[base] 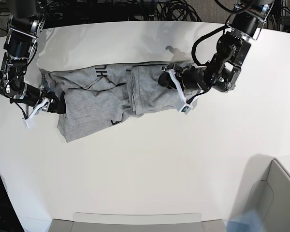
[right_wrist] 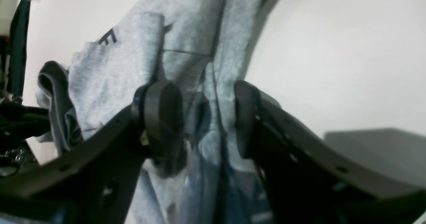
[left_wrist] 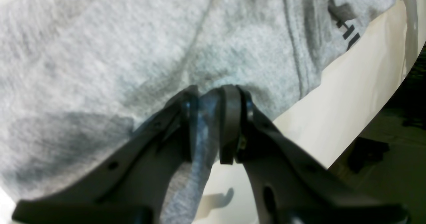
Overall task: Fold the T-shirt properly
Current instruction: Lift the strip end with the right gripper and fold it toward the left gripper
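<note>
Shirt (base: pixel 106 96): heather-grey knit, soft and flecked, lying crumpled across the middle of the white table (base: pixel 145 164) in the base view, stretched sideways between my two arms. Black block lettering shows on an upper fold and again low on the front flap. The cloth is doubled over itself in several layers, with a squarer folded panel towards the base view's right.

Right gripper (right_wrist: pixel 203 117): at the base view's left end of the shirt. Dark, matte jaws with rounded, disc-like pads. In its wrist view the jaws stand wide apart, and a bunched ridge of grey fabric runs up between them, against the right-hand pad. I cannot tell whether the other pad presses the cloth, so I cannot call it a grip or free. A stitched seam and a dark letter show on the fabric above it.

Left gripper (left_wrist: pixel 213 124): at the base view's right end of the shirt. Same dark, flat-sided fingers with bolt holes. In its wrist view the pads sit close together, pinching a thin fold of the shirt's edge, which hangs down between them in shadow. Above the pads the fabric spreads wide, with a ribbed hem line and black lettering at its far edge.

Bin (base: pixel 275 193): pale grey, smooth-walled, at the base view's lower right corner, well apart from the shirt.
</note>
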`<action>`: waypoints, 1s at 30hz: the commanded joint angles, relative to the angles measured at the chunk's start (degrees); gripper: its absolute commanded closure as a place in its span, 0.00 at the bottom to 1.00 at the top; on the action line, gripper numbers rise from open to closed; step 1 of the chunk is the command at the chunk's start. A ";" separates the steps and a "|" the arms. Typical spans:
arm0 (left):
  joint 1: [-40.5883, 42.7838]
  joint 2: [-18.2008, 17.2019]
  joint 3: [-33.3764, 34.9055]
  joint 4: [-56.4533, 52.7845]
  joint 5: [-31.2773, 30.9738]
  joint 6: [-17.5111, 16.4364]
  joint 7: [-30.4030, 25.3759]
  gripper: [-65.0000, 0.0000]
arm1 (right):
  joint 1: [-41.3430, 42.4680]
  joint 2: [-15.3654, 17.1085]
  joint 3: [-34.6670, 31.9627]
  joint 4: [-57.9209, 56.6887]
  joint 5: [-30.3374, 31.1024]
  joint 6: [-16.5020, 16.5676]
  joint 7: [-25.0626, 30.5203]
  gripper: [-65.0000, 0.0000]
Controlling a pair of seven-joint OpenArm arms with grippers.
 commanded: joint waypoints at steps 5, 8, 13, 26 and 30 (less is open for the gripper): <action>-0.94 -0.43 -0.12 0.84 -0.54 -0.37 -0.77 0.80 | 1.68 -0.94 -4.19 0.38 -1.43 0.91 -1.82 0.55; -0.94 -0.43 -0.12 0.84 -0.54 -0.37 -0.77 0.80 | 1.76 -2.61 -5.86 0.46 -1.34 0.91 -1.82 0.55; -0.94 -0.61 -0.12 0.84 -0.54 -0.37 -0.77 0.80 | 1.76 -4.72 -10.25 4.59 -1.69 0.91 -1.64 0.56; -1.03 -0.61 -0.56 1.10 -0.80 -0.37 -0.77 0.80 | 1.94 -6.22 -13.51 9.69 -5.91 -0.37 -1.38 1.00; -1.12 0.36 -0.65 3.39 -0.89 -0.37 -0.77 0.80 | 1.68 -5.95 -7.00 9.69 -6.18 -5.29 1.88 1.00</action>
